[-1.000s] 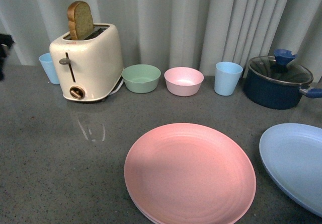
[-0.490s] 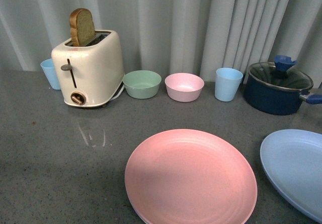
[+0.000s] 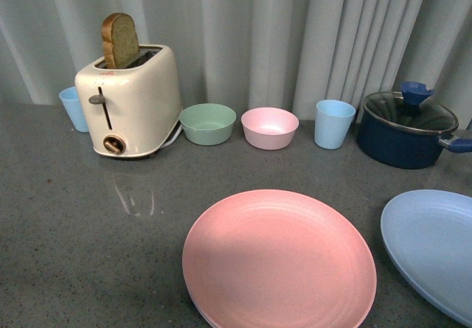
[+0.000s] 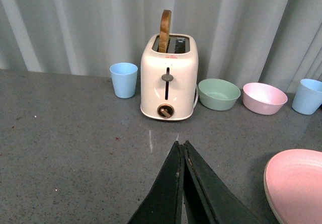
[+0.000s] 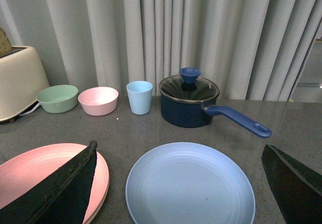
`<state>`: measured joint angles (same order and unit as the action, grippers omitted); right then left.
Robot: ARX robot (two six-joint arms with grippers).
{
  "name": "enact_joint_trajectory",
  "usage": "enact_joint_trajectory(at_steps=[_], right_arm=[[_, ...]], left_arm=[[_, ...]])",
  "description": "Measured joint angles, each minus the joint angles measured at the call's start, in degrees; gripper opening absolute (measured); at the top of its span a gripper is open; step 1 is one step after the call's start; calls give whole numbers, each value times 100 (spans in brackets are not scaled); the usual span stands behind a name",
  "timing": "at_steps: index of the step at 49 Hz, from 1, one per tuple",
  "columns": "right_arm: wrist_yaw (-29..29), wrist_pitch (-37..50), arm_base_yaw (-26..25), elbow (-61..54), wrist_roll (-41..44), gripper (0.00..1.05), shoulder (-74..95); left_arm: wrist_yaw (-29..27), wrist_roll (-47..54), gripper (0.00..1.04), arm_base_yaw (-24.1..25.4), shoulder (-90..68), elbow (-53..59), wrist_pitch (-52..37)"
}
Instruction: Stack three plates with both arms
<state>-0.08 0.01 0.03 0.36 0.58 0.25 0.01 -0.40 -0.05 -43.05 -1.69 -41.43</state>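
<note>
The pink plate (image 3: 279, 258) lies on the grey counter in front of me, at the middle. A paler rim (image 5: 103, 199) shows under its edge, which looks like the beige plate beneath it. The light blue plate (image 3: 435, 243) lies alone to its right, cut by the picture edge. Neither gripper shows in the front view. In the left wrist view my left gripper (image 4: 180, 144) is shut and empty above bare counter, with the pink plate (image 4: 297, 183) off to its side. In the right wrist view my right gripper (image 5: 178, 147) is wide open and empty, with the blue plate (image 5: 190, 186) between its fingers.
Along the back by the curtain stand a blue cup (image 3: 72, 108), a cream toaster (image 3: 133, 99) with a bread slice, a green bowl (image 3: 208, 123), a pink bowl (image 3: 270, 127), a second blue cup (image 3: 333, 123) and a dark blue lidded saucepan (image 3: 402, 129).
A dark arm part at the far left edge of the front view has gone out of sight. The view shifted slightly at first. The plates have not moved.
</note>
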Motion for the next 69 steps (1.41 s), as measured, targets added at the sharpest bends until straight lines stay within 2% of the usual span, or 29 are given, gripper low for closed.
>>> enact_joint_trajectory(at_steps=[31,58,63,69], right_arm=[[0,0,0,0,0,97,0],[0,0,0,0,0,97,0],[0,0,0,0,-2,97,0],[-2,0,0,0,-2,97,0]], left_arm=[[-2,0,4,0,2343,9,2162],[-2,0,4,0,3305,9,3123],[-2,2,4,0,4002,7,4019],[0,2,4,0,4282,7,4118]])
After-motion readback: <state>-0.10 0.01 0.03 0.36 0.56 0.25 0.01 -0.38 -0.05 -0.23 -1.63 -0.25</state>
